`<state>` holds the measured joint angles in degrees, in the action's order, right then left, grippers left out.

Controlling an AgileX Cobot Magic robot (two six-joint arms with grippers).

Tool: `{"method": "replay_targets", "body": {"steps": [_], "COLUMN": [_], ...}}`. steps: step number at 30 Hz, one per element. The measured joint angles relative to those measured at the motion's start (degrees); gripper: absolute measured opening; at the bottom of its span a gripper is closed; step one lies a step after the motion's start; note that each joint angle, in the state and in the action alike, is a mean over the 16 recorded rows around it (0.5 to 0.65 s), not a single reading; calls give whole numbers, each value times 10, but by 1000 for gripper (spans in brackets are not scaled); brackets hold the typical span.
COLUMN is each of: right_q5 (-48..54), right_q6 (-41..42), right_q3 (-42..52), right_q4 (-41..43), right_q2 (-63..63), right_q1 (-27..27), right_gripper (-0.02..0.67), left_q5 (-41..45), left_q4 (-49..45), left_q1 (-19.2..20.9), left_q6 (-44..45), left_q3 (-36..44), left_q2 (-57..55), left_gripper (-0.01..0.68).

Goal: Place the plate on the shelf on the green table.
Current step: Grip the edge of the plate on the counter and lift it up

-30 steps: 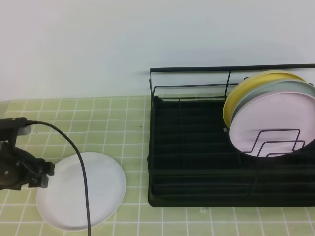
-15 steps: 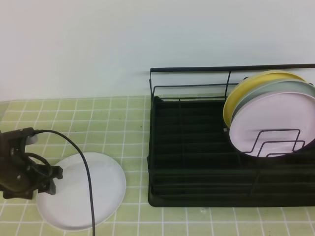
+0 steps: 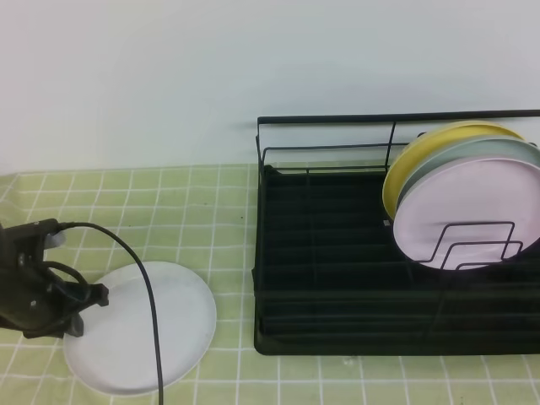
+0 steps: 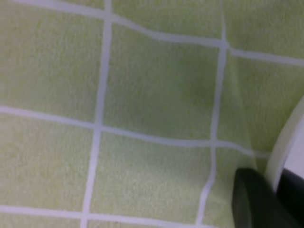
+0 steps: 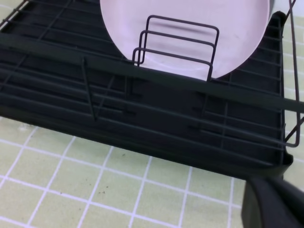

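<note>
The plain white round plate (image 3: 143,329) lies flat on the light green tiled counter (image 3: 169,211), left of the black wire dish rack (image 3: 337,278). The left pincer (image 3: 84,308) is clamped on the plate's left rim. The right pincer (image 5: 273,202), clenched and empty, hovers near the rack's front corner.

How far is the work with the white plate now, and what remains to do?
Done: the left claw has reached the white plate and sits at its left rim. In hand: the grasp; the left wrist view shows a dark finger against the rim, and the claw appears shut on it. Left: the plate lies flat on the green table, so lifting, carrying and setting it in the shelf remain.
</note>
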<state>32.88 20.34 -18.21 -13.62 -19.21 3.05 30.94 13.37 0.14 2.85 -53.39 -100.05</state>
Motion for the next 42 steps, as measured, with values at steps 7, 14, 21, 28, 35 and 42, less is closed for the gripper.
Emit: {"method": "replay_targets", "body": {"steps": [7,14,21,28,35,42], "right_q5": [0,0,0,20,58,92], "right_q6": [0,0,2,35,138,287], "right_q3": [0,0,0,-13,-41,-89], "right_q4": [0,0,-7,-47,-229,-520], "right_q2": [0,0,0,0,0,0], "right_q1": [0,0,0,0,2,3], "right_gripper": [-2,-3,-3,-3,-3,59], "left_q5": [11,19,1,-27,-37,13], "left_q4": [-22,-42,-21,118,381,618], "left_q1": [2,8,12,13,13,13], "left_q6": [-8,-26,-24,80,289,467], "left_q3": [0,0,0,0,0,0], "left_q2": [22,77,174,308,442,525], "left_gripper": [0,0,0,0,0,0]}}
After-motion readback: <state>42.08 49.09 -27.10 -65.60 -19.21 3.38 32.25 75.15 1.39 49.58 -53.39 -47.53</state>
